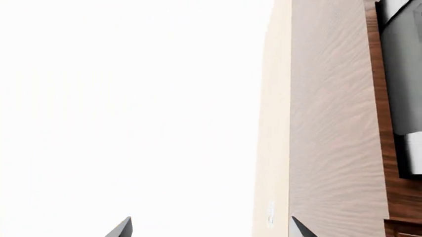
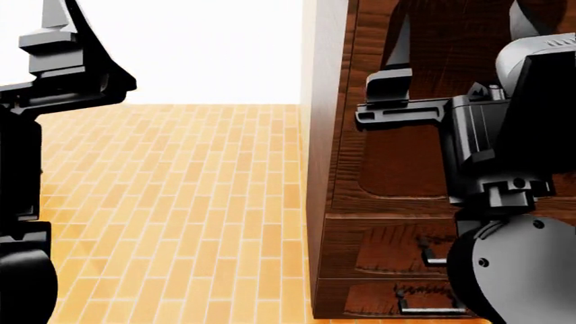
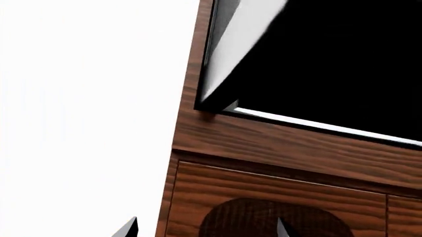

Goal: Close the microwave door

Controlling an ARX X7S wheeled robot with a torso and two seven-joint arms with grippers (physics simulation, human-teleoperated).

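The microwave (image 3: 329,59) is set in a dark wood cabinet (image 3: 277,148) and shows as a black mass. Its door (image 3: 240,44), a pale grey slab with a dark frame, stands swung out at an angle from the body. My right gripper (image 3: 205,228) is open, below the microwave, in front of a cabinet panel, with nothing between its fingertips. The left wrist view shows the microwave (image 1: 403,74) as a grey and black strip at the picture's edge. My left gripper (image 1: 211,229) is open and empty, off the cabinet's beige side. The head view does not reach the microwave.
The cabinet (image 2: 396,169) rises at the right of the head view, with handled drawers (image 2: 432,253) low down. Its pale side panel (image 1: 329,123) faces an orange brick floor (image 2: 198,202) and a white wall. My right arm (image 2: 504,135) is raised before the cabinet, my left arm (image 2: 63,74) over the floor.
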